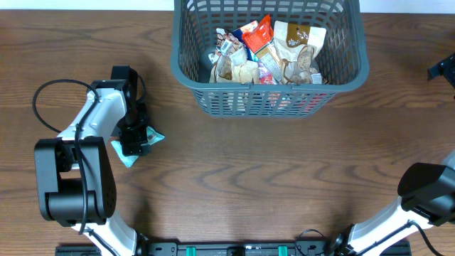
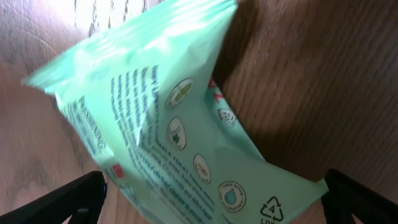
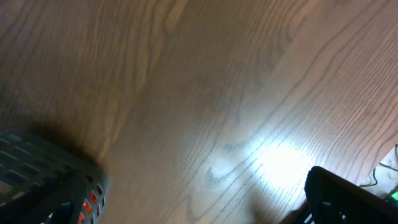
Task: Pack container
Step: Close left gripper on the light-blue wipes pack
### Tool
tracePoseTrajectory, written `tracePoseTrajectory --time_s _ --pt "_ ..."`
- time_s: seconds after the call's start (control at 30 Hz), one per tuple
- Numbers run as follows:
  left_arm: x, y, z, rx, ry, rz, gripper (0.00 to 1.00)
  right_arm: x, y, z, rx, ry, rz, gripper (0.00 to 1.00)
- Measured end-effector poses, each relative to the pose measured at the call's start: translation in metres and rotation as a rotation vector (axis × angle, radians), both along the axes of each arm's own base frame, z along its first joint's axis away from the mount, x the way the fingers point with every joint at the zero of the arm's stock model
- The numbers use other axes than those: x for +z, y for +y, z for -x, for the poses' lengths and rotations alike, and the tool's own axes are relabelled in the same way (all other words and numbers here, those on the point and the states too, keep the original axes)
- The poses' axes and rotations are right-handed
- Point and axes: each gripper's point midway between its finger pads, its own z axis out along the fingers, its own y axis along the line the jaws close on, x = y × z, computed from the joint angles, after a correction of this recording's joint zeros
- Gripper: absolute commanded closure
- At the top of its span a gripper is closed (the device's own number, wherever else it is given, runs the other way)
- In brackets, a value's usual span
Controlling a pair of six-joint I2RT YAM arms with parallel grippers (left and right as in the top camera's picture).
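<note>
My left pincer hangs at about 9 o'clock over the wooden table, jaws spread wide and closed on nothing. Beneath it a mint-green packet lies on the wood, printed side up, one of my black fingers on either side of it. The container, a grey-green lattice basket, sits at 12 o'clock, well apart from that packet. Inside it is a heap of snack packets, among them an orange-red one and a beige pouch. My right pincer is at 3 o'clock, at the table's edge, open and empty, bare wood below it, a corner of the container at 7 o'clock in its wrist view
</note>
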Motion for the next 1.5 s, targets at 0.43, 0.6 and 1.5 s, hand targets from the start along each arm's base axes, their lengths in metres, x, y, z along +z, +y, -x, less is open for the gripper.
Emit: tracePoseTrajectory --time_s 0.43,0.6,1.5 --pt "0.000 0.011 0.005 -0.003 0.020 -0.063 0.01 0.000 0.000 0.000 0.000 0.000 0.000 0.01" --pt "0.000 0.012 0.005 -0.004 0.021 -0.071 0.01 0.000 0.000 0.000 0.000 0.000 0.000 0.01" --pt "-0.016 0.016 0.009 -0.056 0.080 -0.089 0.94 0.000 0.000 0.000 0.000 0.000 0.000 0.01"
